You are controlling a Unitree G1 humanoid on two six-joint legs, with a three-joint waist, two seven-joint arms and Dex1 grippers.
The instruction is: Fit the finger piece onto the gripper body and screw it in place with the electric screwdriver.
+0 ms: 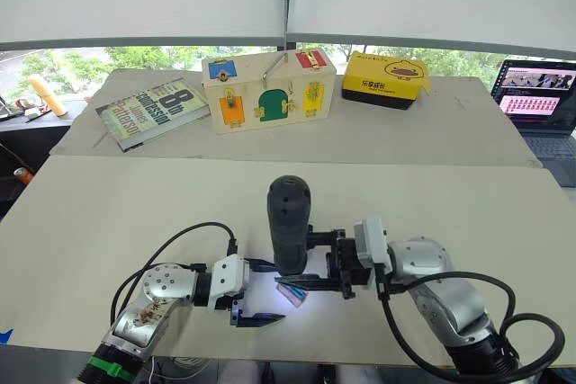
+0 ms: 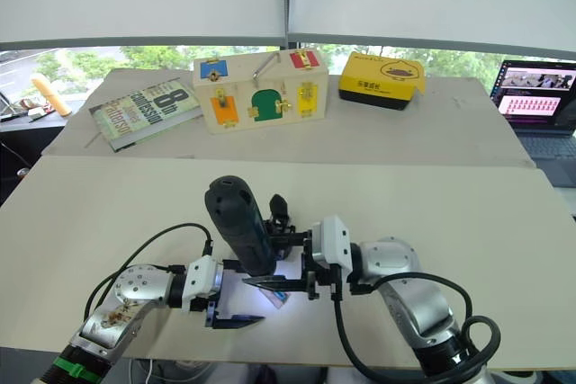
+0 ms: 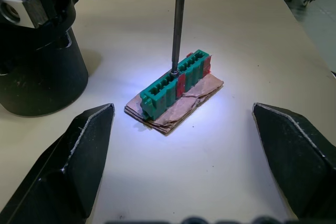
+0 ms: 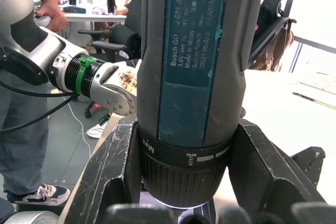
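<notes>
The right pincer [image 1: 335,269] is clamped around the thick black cylindrical electric screwdriver [image 1: 289,222], which is held upright above the pale tabletop [image 1: 108,222] with its rounded end up and its long axis vertical. Its thin metal bit [image 3: 178,22] points straight down and touches the top of a flat tan-and-green rectangular block [image 3: 173,90] lit by the tool's white light. The left pincer [image 1: 256,292] has its two black fingers [image 3: 68,161] spread well apart, empty, aimed at that block from the robot's left, just beside the screwdriver's base. I cannot make out the small black finger piece or the blocky gripper body here, so the fitting step appears not yet begun, and neither arm can be called nearer to them.
</notes>
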